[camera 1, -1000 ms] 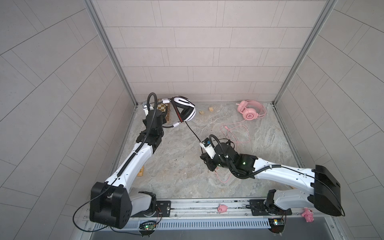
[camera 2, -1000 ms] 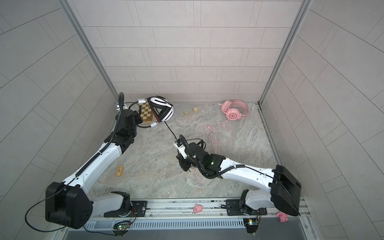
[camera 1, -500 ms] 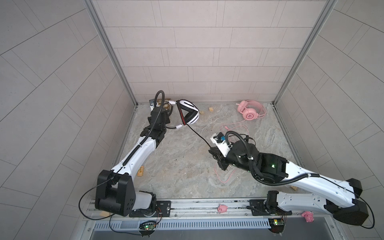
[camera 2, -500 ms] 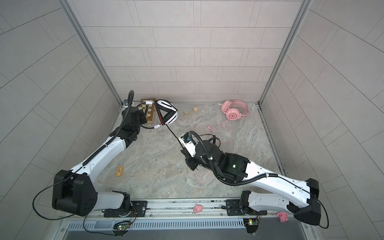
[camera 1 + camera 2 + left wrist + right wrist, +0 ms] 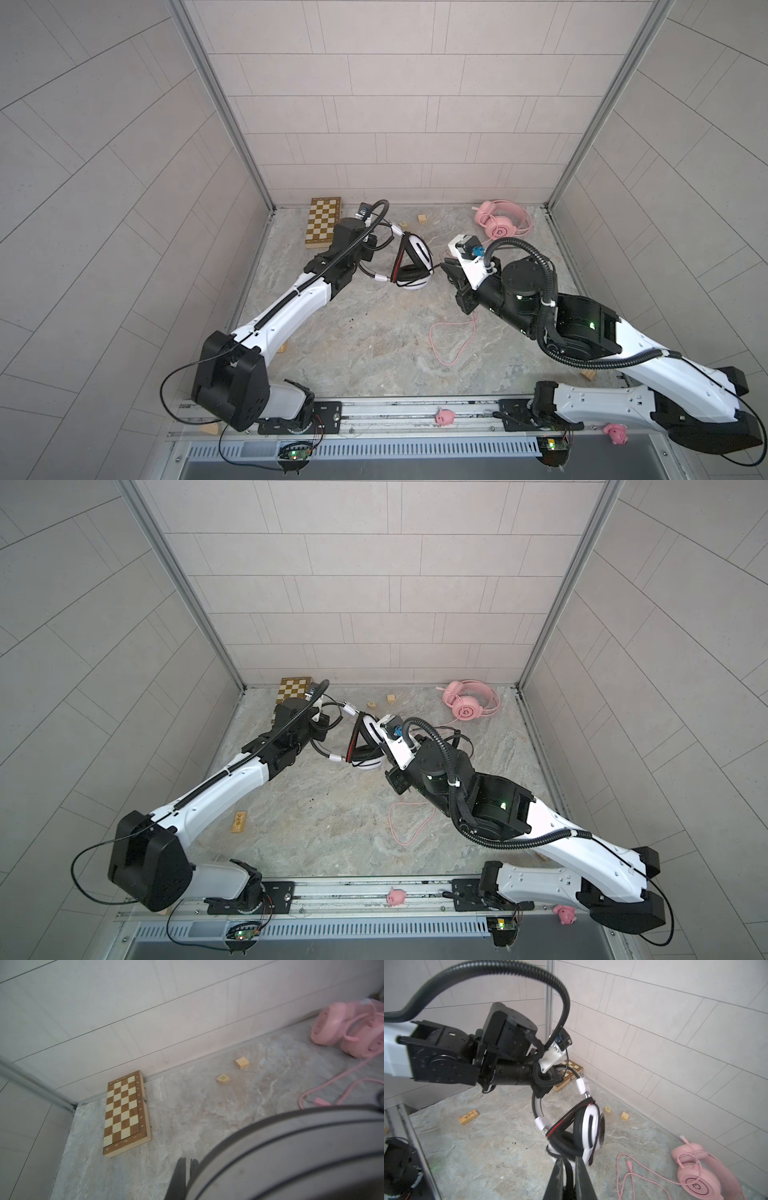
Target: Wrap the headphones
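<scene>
The white headphones (image 5: 412, 266) (image 5: 368, 750) (image 5: 588, 1130) with black stripes hang above the middle of the floor. Their black and red cord (image 5: 569, 1119) is looped around the ear cups. My left gripper (image 5: 372, 249) (image 5: 188, 1160) is shut on their headband (image 5: 291, 1157), which fills much of the left wrist view. Just right of the ear cups, my right gripper (image 5: 446, 269) (image 5: 569, 1159) is shut on a dark strand of that cord. The pink headphones (image 5: 500, 220) (image 5: 469, 702) (image 5: 695, 1174) lie at the back right, and their pink cord (image 5: 453, 336) (image 5: 411, 820) trails forward.
A folded chessboard (image 5: 323, 222) (image 5: 124, 1113) lies in the back left corner. Small wooden blocks (image 5: 422, 218) (image 5: 242, 1062) sit near the back wall, and another block (image 5: 240, 823) lies by the left arm. Tiled walls close three sides.
My left arm has carried the white headphones from the back left toward the middle. My right arm has moved back and right, close to the ear cups, so the stretched cord span is gone.
</scene>
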### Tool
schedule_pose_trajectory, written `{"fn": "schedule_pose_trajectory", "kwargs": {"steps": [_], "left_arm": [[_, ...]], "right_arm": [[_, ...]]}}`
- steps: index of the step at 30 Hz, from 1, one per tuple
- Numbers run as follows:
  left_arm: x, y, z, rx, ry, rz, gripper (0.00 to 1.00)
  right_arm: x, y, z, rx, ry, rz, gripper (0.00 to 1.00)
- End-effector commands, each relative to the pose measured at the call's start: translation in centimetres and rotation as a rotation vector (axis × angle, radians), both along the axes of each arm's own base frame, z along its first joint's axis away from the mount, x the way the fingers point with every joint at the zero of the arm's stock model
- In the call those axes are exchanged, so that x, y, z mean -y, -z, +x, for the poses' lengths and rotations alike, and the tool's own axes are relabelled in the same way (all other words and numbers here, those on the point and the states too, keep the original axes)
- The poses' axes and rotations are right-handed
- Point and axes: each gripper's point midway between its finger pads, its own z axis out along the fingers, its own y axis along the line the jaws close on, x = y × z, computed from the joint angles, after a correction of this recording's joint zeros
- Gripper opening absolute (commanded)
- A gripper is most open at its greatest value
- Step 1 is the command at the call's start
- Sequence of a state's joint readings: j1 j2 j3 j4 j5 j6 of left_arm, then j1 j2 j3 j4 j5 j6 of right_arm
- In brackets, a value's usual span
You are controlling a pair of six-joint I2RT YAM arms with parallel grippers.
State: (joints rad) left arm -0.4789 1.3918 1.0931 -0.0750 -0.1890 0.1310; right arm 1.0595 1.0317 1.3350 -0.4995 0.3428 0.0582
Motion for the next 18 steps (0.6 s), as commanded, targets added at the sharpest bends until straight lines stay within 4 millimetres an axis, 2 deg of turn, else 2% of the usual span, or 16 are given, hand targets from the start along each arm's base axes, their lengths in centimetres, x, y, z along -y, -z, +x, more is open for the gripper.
{"fn": "schedule_pose_trajectory", "kwargs": {"steps": [1, 5, 10, 14, 18], "left_arm": [[3.5, -2.4, -0.7, 0.052, 0.160, 0.042, 0.00], [6.5, -1.4, -2.2, 0.031, 0.279, 0.089, 0.00], [8.9, -0.8, -3.6, 0.013, 0.388, 0.089, 0.00], [10.2, -1.7, -4.7, 0.019, 0.461, 0.015, 0.00], [11.0, -3.0, -5.9, 0.049, 0.532, -0.040, 0.00]], "right_arm": [[2.3, -1.1, 1.9, 0.047, 0.098, -0.028, 0.06], [4.2, -0.4, 4.8, 0.000, 0.157, 0.036, 0.06], [6.6, 1.3, 8.2, -0.058, 0.229, 0.101, 0.05], [8.0, 3.5, 10.6, -0.116, 0.265, 0.136, 0.05], [8.8, 7.0, 12.9, -0.211, 0.275, 0.166, 0.05]]}}
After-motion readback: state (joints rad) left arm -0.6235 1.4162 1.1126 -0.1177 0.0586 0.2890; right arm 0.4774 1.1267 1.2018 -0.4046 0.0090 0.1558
